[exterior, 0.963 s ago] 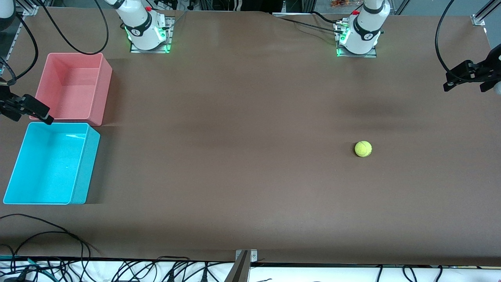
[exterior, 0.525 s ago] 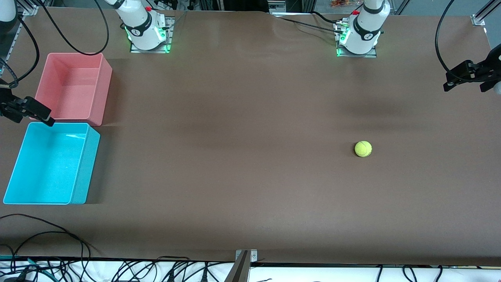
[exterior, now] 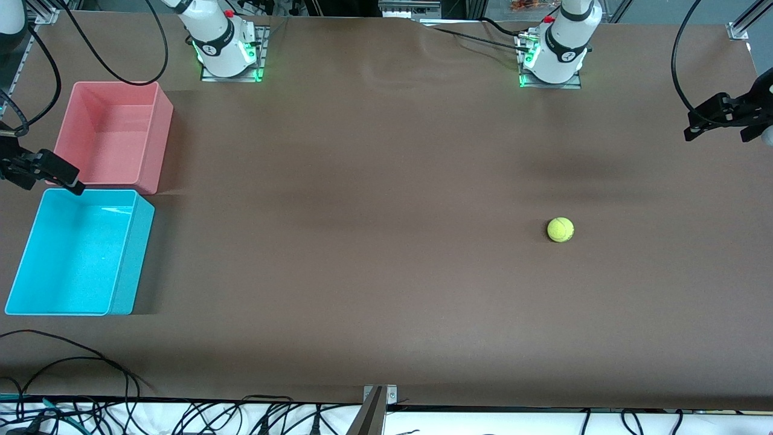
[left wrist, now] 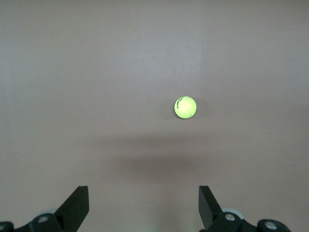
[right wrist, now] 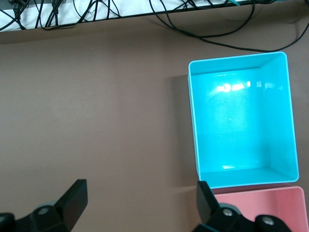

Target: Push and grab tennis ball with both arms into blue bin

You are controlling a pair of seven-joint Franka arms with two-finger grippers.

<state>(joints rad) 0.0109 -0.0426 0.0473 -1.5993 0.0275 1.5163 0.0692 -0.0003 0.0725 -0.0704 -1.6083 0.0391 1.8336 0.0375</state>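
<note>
Tennis ball (exterior: 560, 229) sits center-right on the tabletop (exterior: 374, 241); blue bin (exterior: 78, 251) lower left; left gripper (left wrist: 144, 209) and right gripper (right wrist: 140, 203) both gape open.

This is a robotics lab. Two white arm bases (exterior: 226, 45) with green lights are bolted to a table (exterior: 386, 290) under a plain brown cover, aluminium framing (exterior: 746, 24) stands at its corners, and loose black cables (exterior: 181, 417) tangle along its near edge.
</note>
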